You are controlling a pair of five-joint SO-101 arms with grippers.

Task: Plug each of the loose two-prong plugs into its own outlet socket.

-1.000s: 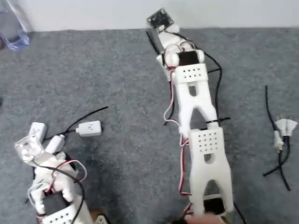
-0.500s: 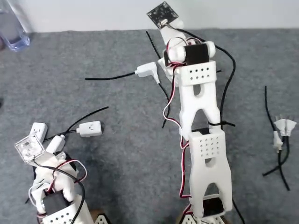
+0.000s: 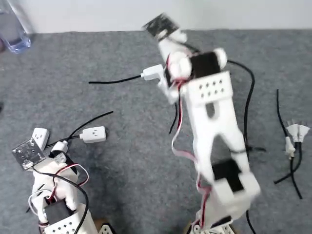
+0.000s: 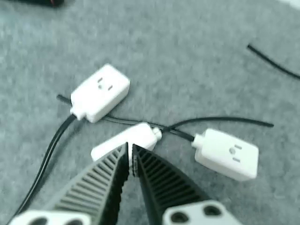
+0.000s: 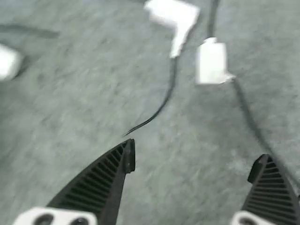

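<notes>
Carpet (image 3: 126, 161) is grey, short-piled and felt-like. The left gripper (image 4: 130, 153) has ribbed black fingers closed to a thin slit, poised at a white outlet socket lying on its side. This socket lies between a boxy first outlet socket (image 4: 101, 91) and a second outlet socket (image 4: 226, 153). The right gripper (image 5: 194, 164) is spread wide above the carpet. Beyond it lie an angled white plug (image 5: 171, 14) on thin black cord and a blocky white outlet socket (image 5: 211, 61).
</notes>
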